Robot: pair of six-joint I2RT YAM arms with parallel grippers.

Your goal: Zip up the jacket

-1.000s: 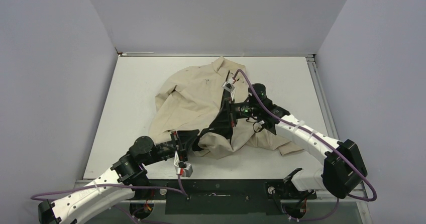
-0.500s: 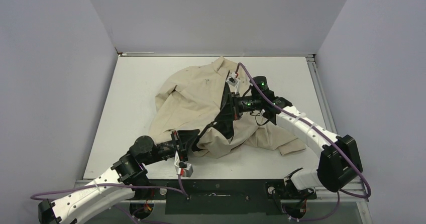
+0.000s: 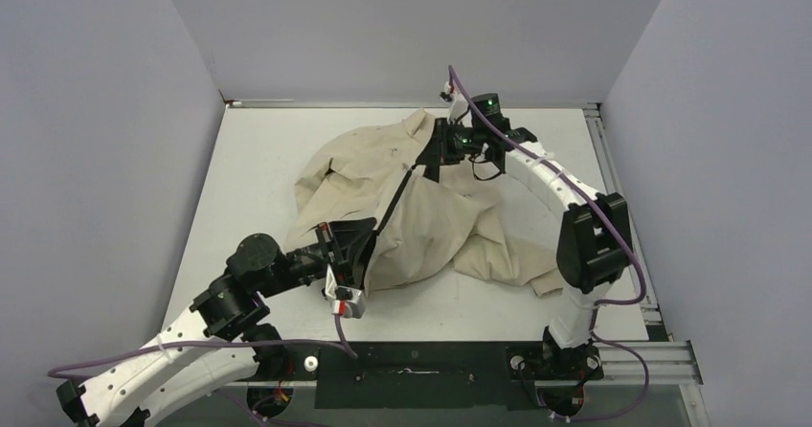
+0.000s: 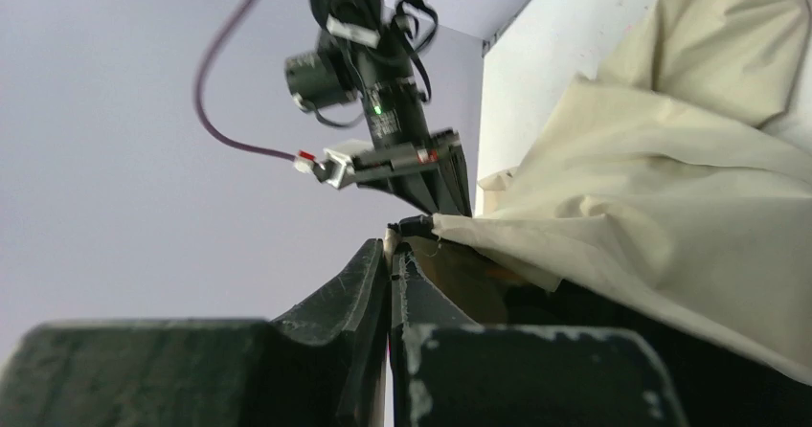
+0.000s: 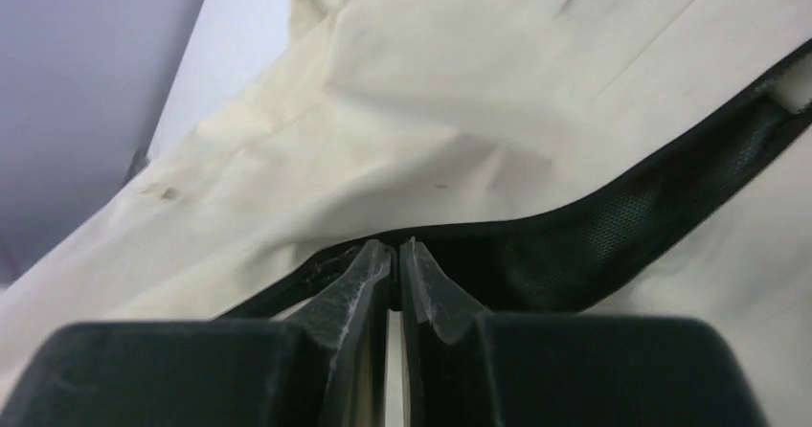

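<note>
The beige jacket (image 3: pixel 431 226) lies crumpled in the middle of the white table. Its black zipper line (image 3: pixel 394 202) runs closed from the bottom hem up to my right gripper. My left gripper (image 3: pixel 367 243) is shut on the bottom hem at the zipper's lower end; in the left wrist view (image 4: pixel 391 250) a cream edge sits pinched between the tips. My right gripper (image 3: pixel 429 162) is partway up the zipper, shut on the zipper pull (image 5: pixel 395 252). Black mesh lining (image 5: pixel 670 188) shows just beyond it. The label is out of view.
The table (image 3: pixel 259 159) has bare white surface to the left and far right of the jacket. Grey walls close in on three sides. A metal rail (image 3: pixel 613 197) runs along the right edge. My right arm (image 4: pixel 383 121) shows in the left wrist view.
My right gripper has moved far up the zipper toward the collar. The wide black open gap has closed into a thin line up to that gripper. My left gripper has lifted the hem.
</note>
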